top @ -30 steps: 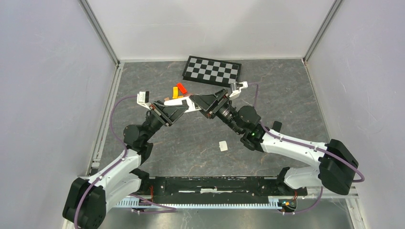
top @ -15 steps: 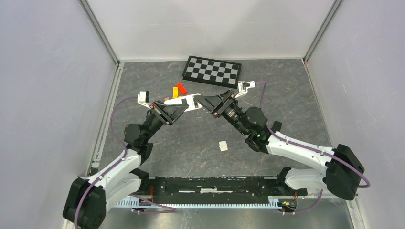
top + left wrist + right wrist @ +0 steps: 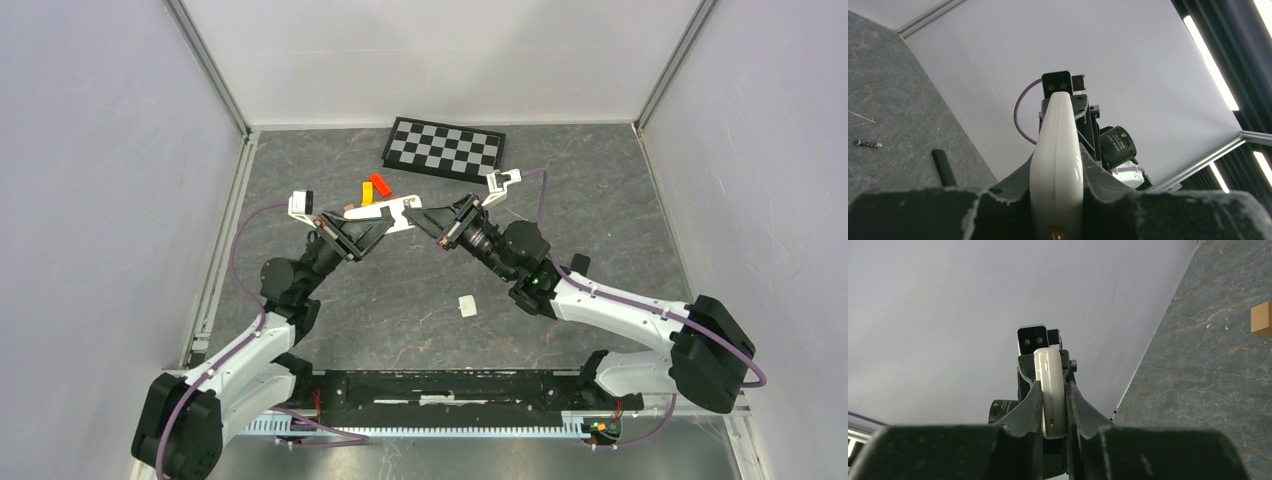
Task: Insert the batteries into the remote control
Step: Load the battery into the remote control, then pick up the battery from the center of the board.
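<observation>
Top view, with both wrist views. L gripper (image 3: 375, 225) and R gripper (image 3: 428, 218) meet nose to nose above mid-table (image 3: 600, 200), sharing one white remote (image 3: 398, 211) that is held off the surface.

(a) L wrist view: the remote runs edge-on away from the camera. The L fingers (image 3: 1010, 187) are pressed to both its sides, so the gap is no wider than the remote's body. The R arm's wrist cam (image 3: 1057, 84) faces back from the remote's far end.

(b) R wrist view: the same remote seen from the other end. The R fingers (image 3: 1029, 407) are closed against its two flanks with no gap visible.

(c) Batteries: one small silvery battery (image 3: 868, 143) lies on the table, L of the held remote in the L wrist view. A dark bar (image 3: 943, 166) lies near it but apart from it. Neither is in a gripper or touching the remote.

(d) Other items: orange block (image 3: 367, 193) and red block (image 3: 380, 185) just behind the grippers; checkerboard (image 3: 445, 148) at the far edge; small white chip (image 3: 466, 306) nearer the bases; tan block (image 3: 1261, 319) seen in the R wrist view.

Text: there is small print on the R arm's motor housing (image 3: 1118, 143), too fine to read.
</observation>
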Controlling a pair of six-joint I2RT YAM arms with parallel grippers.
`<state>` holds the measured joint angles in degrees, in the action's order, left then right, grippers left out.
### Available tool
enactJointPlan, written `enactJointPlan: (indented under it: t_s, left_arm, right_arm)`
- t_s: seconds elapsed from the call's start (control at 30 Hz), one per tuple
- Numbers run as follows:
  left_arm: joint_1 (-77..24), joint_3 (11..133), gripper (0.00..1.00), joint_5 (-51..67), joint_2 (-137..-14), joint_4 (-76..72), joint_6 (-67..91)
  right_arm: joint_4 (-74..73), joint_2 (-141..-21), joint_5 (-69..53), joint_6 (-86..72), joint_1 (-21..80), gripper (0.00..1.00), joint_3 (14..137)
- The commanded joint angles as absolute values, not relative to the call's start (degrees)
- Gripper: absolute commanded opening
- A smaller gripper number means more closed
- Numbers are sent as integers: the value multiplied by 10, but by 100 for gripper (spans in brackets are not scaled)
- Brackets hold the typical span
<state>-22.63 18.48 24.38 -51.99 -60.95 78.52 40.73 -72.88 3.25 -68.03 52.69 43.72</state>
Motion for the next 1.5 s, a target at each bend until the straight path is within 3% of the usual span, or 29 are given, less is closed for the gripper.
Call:
enactJointPlan:
  t_s: [0.0,0.07,0.13,0.2,0.33,0.4,0.5,0.67,0.8,0.9,1.03,1.2,1.37,1.47]
  left_arm:
    - [-226,205,2,249,-510,-633,774]
    - [-226,206,2,248,-510,-633,773]
    - [-226,206,2,248,-510,-631,771]
    - [-226,206,2,248,-510,-629,770]
    - [-226,203,2,248,-507,-618,761]
    - [-226,202,2,248,-503,-596,745]
    - [-226,199,2,243,-487,-524,705]
    - [-225,186,2,238,-464,-449,655]
    - [-224,176,2,234,-433,-380,618]
    - [-223,169,2,232,-409,-335,592]
    - [-223,164,2,246,-381,-307,571]
    - [-224,175,2,277,-365,-278,549]
    - [-223,185,2,305,-377,-270,543]
    - [-224,191,2,325,-396,-279,550]
  right_arm:
    - [403,-731,25,-685,523,12,450]
    - [406,-730,22,-688,522,9,446]
    - [407,-730,19,-689,523,13,445]
    - [407,-728,15,-689,522,28,445]
    - [410,-712,7,-666,514,65,443]
    - [393,-696,2,-636,507,77,443]
    - [323,-657,5,-564,496,83,450]
    - [132,-587,67,-407,481,83,474]
    - [-109,-588,187,-330,452,77,519]
    - [-204,-613,228,-323,414,71,524]
    - [-210,-655,217,-271,363,65,511]
    - [-153,-731,133,-71,300,63,515]
    - [-204,-867,16,77,232,61,587]
    - [-228,-926,5,134,225,61,618]
